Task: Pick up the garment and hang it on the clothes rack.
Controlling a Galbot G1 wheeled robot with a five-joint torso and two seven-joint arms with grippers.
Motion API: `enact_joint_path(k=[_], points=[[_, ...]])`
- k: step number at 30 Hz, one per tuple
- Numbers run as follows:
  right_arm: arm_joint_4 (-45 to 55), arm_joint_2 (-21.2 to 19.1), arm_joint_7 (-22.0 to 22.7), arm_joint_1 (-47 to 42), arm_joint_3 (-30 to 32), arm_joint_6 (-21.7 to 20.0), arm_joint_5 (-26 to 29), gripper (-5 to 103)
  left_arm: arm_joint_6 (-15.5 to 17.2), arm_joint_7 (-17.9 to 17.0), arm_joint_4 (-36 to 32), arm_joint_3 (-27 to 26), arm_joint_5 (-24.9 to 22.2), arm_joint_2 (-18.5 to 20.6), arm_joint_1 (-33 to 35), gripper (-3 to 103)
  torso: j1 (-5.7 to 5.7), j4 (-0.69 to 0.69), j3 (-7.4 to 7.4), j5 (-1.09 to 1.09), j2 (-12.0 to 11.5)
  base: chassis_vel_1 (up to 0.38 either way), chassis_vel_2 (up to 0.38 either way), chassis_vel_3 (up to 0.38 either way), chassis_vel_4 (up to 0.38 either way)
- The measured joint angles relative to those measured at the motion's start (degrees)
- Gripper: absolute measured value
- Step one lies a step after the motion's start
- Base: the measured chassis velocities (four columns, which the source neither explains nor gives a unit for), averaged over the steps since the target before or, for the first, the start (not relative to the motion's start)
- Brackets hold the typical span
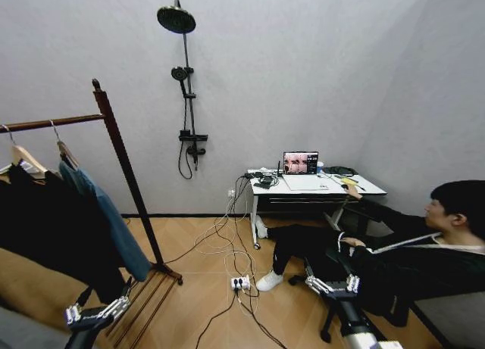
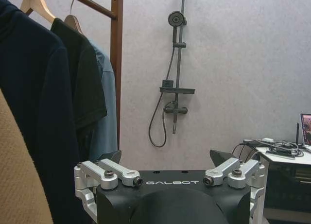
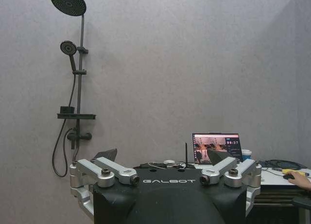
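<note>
The garment [image 1: 106, 213], a teal-blue long-sleeved top on a wooden hanger, hangs from the rail of the clothes rack [image 1: 125, 167], outermost of a row beside a black top [image 1: 53, 228] — a position that suggests the hanging step is done. Both arms sit low and idle: the left gripper [image 1: 95, 313] near the rack's slatted base, the right gripper [image 1: 332, 285] out over the wooden floor, each with fingers spread apart and holding nothing. From the left wrist, darker shirts cover most of the garment [image 2: 106, 112], leaving a pale strip against the upright [image 2: 116, 63]. The rack's far end is cut off — its second upright cannot be made out.
</note>
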Motion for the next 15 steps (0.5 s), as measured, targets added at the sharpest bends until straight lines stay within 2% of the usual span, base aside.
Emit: enact_joint_path(k=[8,15], points=[[0.0,0.0,0.0,-0.01,0.0,0.0,0.0,100,0.0,0.0,0.0,0.0,0.0,0.0,0.0,100,-0.02,0.01,-0.01,0.01,0.01,0.117,-0.111,-0.119,0.124],[0.0,0.0,0.0,-0.02,0.0,0.0,0.0,100,0.0,-0.01,0.0,0.0,0.0,0.0,0.0,100,-0.03,0.01,-0.01,-0.01,0.02,0.208,-0.214,-0.199,0.196]])
